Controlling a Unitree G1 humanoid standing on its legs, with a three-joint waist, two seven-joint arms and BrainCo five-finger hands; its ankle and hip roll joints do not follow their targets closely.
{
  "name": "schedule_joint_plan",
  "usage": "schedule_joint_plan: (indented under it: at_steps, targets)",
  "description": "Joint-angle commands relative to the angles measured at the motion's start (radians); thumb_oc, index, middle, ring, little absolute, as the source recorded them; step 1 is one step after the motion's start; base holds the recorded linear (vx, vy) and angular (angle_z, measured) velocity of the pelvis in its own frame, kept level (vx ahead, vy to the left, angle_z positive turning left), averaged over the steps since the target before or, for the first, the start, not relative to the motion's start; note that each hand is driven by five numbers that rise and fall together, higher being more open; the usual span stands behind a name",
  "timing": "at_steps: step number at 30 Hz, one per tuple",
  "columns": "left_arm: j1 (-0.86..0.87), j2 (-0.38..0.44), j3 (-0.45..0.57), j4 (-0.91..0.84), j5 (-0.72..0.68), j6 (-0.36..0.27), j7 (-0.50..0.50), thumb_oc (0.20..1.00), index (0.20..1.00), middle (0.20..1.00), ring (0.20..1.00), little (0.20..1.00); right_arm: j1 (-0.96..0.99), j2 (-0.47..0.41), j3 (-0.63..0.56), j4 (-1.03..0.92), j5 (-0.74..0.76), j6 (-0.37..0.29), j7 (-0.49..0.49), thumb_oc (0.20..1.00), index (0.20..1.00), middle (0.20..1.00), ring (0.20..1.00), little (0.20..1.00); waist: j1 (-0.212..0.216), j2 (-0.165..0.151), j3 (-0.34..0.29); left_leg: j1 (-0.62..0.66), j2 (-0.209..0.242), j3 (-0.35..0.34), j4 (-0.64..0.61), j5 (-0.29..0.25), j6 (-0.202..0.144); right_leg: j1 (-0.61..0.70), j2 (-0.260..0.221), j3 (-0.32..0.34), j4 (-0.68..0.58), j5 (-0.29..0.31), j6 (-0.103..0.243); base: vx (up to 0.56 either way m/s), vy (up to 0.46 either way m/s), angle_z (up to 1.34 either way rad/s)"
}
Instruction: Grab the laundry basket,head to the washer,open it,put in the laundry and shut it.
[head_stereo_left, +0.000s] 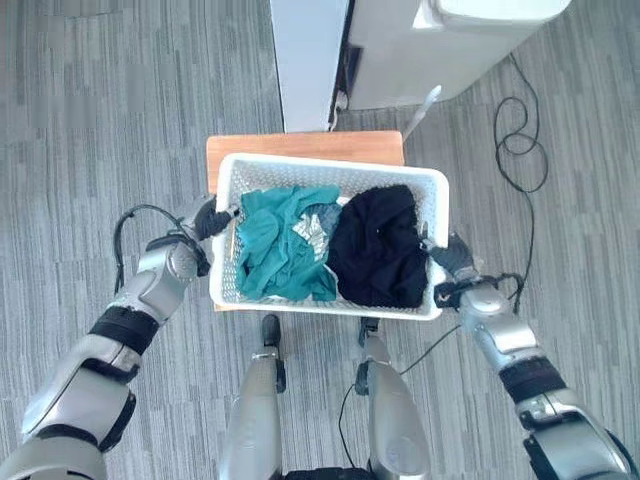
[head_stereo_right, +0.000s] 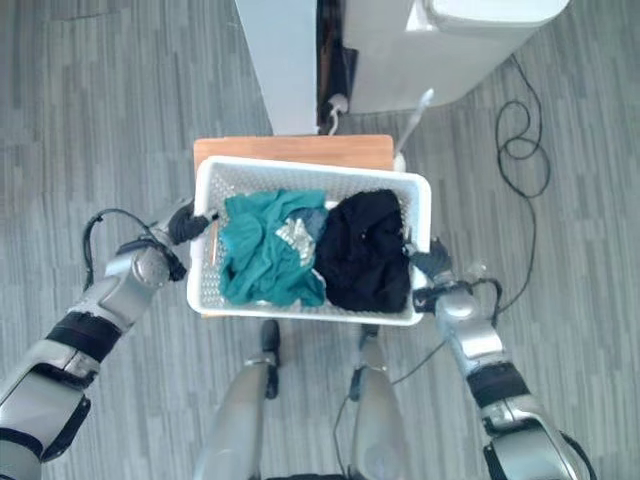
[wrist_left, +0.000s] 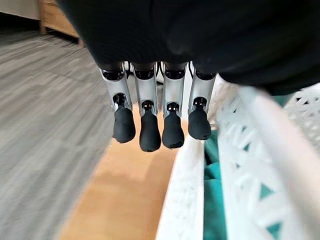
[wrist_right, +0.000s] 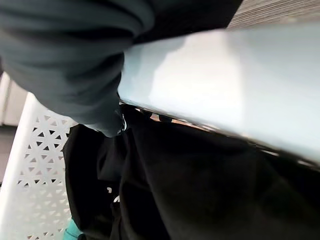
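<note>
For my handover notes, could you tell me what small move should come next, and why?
Probably carry the basket on: both hands already grip its rim. The basket with teal cloth and black cloth is held just above the wooden stand, one hand at each end.

A white perforated plastic laundry basket (head_stereo_left: 232, 180) holds crumpled teal cloth (head_stereo_left: 280, 245) and matt black cloth (head_stereo_left: 380, 245), just above a smooth wooden stand (head_stereo_left: 300, 146) over ribbed grey carpet (head_stereo_left: 90, 120).
</note>
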Motion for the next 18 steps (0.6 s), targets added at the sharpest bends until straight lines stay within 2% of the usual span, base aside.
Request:
schedule_joint_plan:
  at_steps: [1,2,5,7,8,9,11,13,14,15,18]
  targets:
    - [-0.008,-0.008,0.056,-0.011,-0.013,-0.046,-0.001,0.2,0.2,0.2,0.2,0.2,0.09,-0.119,-0.117,-0.118,0.062,-0.054,0.066,0.2,0.2,0.2,0.2,0.2,0.003,0.029,-0.146,0.089,0.019,-0.012,-0.117,-0.025,-0.005,0.065,-0.066,0.022,0.075,-0.092,0.073,0.13,0.124,-0.09]
    - [0.003,-0.022,0.051,-0.026,-0.039,-0.053,-0.025,0.2,0.2,0.2,0.2,0.2,0.147,-0.141,-0.17,-0.13,0.072,-0.049,0.084,0.2,0.2,0.2,0.2,0.2,-0.014,0.032,-0.171,0.122,0.005,-0.002,-0.112,-0.039,0.003,0.098,-0.08,0.023,0.072,-0.09,0.079,0.12,0.148,-0.08]
    - [0.014,-0.035,0.044,-0.048,-0.052,-0.056,-0.053,0.2,0.2,0.2,0.2,0.2,0.217,-0.155,-0.233,-0.151,0.07,-0.039,0.102,0.2,0.2,0.2,0.2,0.2,-0.031,0.041,-0.191,0.157,-0.021,0.014,-0.118,-0.05,0.02,0.118,-0.103,0.025,0.067,-0.074,0.093,0.05,0.132,-0.07]
    - [0.011,-0.052,0.025,-0.06,-0.051,-0.062,-0.082,0.2,0.2,0.2,0.2,0.2,0.266,-0.167,-0.284,-0.168,0.064,-0.031,0.12,0.2,0.2,0.2,0.2,0.2,-0.047,0.051,-0.21,0.189,-0.058,0.036,-0.139,-0.053,0.039,0.122,-0.13,0.041,0.048,-0.023,0.112,0.01,0.239,-0.17]
    - [0.004,-0.06,0.013,-0.054,-0.054,-0.066,-0.097,0.2,0.2,0.2,0.2,0.2,0.276,-0.18,-0.306,-0.155,0.063,-0.031,0.118,0.2,0.2,0.2,0.2,0.2,-0.061,0.06,-0.224,0.206,-0.071,0.059,-0.148,-0.063,0.043,0.119,-0.148,0.042,0.038,0.028,0.136,-0.1,0.268,-0.23]
    - [-0.005,-0.069,-0.002,-0.056,-0.06,-0.073,-0.116,0.2,0.2,0.2,0.2,0.2,0.283,-0.187,-0.321,-0.153,0.052,-0.023,0.123,0.2,0.2,0.2,0.2,0.2,-0.079,0.071,-0.236,0.214,-0.08,0.098,-0.169,-0.043,0.057,0.08,-0.171,0.033,0.043,0.075,0.149,-0.22,0.251,-0.28]
    - [-0.022,-0.07,-0.019,-0.05,-0.058,-0.074,-0.119,0.2,0.2,0.2,0.2,0.2,0.315,-0.189,-0.338,-0.176,0.056,-0.027,0.129,0.2,0.2,0.2,0.2,0.2,-0.075,0.093,-0.233,0.227,-0.06,0.14,-0.185,-0.036,0.072,0.076,-0.147,-0.007,0.147,-0.021,0.134,-0.24,0.164,-0.57]
    - [-0.026,-0.064,-0.022,-0.044,-0.061,-0.068,-0.127,0.2,0.2,0.2,0.2,0.2,0.327,-0.181,-0.335,-0.189,0.048,-0.033,0.136,0.2,0.2,0.2,0.2,0.2,-0.064,0.112,-0.236,0.247,-0.036,0.187,-0.199,-0.018,0.09,0.083,-0.121,-0.066,0.314,-0.115,0.111,-0.15,0.09,-0.97]
    - [-0.025,-0.064,-0.022,-0.044,-0.061,-0.068,-0.127,0.2,0.2,0.2,0.2,0.2,0.328,-0.18,-0.336,-0.19,0.048,-0.033,0.136,0.2,0.2,0.2,0.2,0.2,-0.062,0.11,-0.235,0.249,-0.036,0.188,-0.2,-0.019,0.09,0.08,-0.122,-0.064,0.322,-0.121,0.111,-0.16,0.056,-1.15]
    - [-0.007,-0.046,-0.012,-0.042,-0.079,-0.063,-0.135,0.2,0.2,0.2,0.2,0.2,0.327,-0.168,-0.316,-0.188,0.035,-0.029,0.149,0.2,0.2,0.2,0.2,0.2,-0.04,0.12,-0.256,0.271,-0.016,0.246,-0.208,-0.011,0.097,0.121,-0.131,-0.148,0.411,-0.176,0.088,-0.08,0.042,-1.09]
    - [0.028,-0.017,0.016,-0.049,-0.099,-0.063,-0.137,0.2,0.2,0.2,0.2,0.2,0.32,-0.159,-0.292,-0.182,0.015,-0.02,0.161,0.2,0.2,0.2,0.2,0.2,-0.012,0.117,-0.291,0.299,-0.013,0.282,-0.222,-0.028,0.099,0.192,-0.147,-0.17,0.448,-0.212,0.095,-0.1,-0.017,-1.15]
